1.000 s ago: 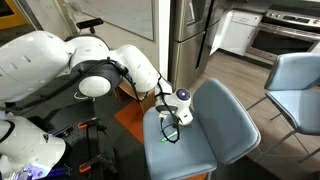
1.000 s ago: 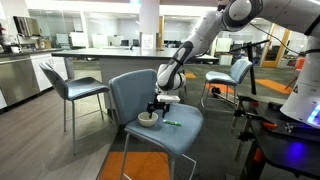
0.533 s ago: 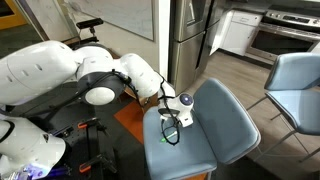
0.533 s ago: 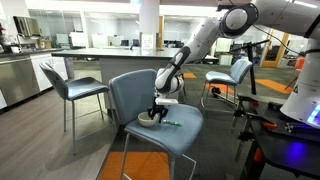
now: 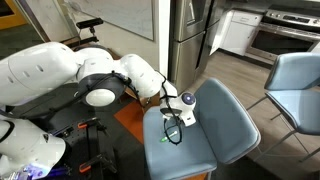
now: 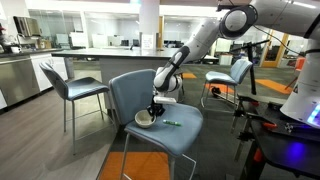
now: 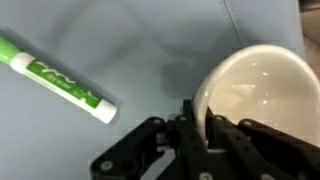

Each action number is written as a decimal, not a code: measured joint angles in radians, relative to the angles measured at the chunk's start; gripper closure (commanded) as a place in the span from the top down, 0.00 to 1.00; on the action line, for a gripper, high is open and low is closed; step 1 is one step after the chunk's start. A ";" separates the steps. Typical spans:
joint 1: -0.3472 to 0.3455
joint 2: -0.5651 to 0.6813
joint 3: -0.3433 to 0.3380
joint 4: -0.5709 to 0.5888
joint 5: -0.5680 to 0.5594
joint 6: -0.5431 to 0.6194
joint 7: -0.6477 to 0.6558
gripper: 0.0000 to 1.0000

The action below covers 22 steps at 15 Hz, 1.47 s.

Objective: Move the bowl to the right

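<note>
The gripper (image 7: 200, 128) was closed on the rim of the bowl (image 7: 262, 90): in the wrist view its black fingers (image 7: 187, 125) came in from the bottom edge and pinched the left side of the rim, with one finger on the outer wall and the other over the inside. The bowl was cream-white and glossy and filled the right part of this view. To the left of it, well apart, a green and white marker (image 7: 55, 72) lay flat and diagonal on the blue-grey chair seat (image 7: 150, 40). In an exterior view the gripper (image 6: 154, 108) pointed straight down at the bowl (image 6: 146, 119), which was on the seat near the backrest, and the marker (image 6: 172, 123) lay on the same seat (image 6: 175, 138) closer to the front edge. I could not tell if the bowl was resting fully on the seat or was slightly tilted. In an exterior view the white arm (image 5: 140, 70) reached from the left over the chair (image 5: 215, 130), and the gripper (image 5: 172, 128) hid the bowl. A second chair (image 5: 300, 85) of the same colour stood further back on the right.
</note>
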 measured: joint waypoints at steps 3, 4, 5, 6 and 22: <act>-0.004 -0.007 0.000 -0.010 0.001 0.000 0.000 0.03; -0.008 -0.013 -0.001 -0.022 0.003 0.000 0.000 0.03; -0.017 -0.022 -0.001 -0.039 0.009 0.002 -0.001 0.03; -0.030 -0.035 -0.001 -0.064 0.020 0.007 -0.003 0.03; -0.179 -0.343 -0.039 -0.589 0.154 0.195 -0.024 0.03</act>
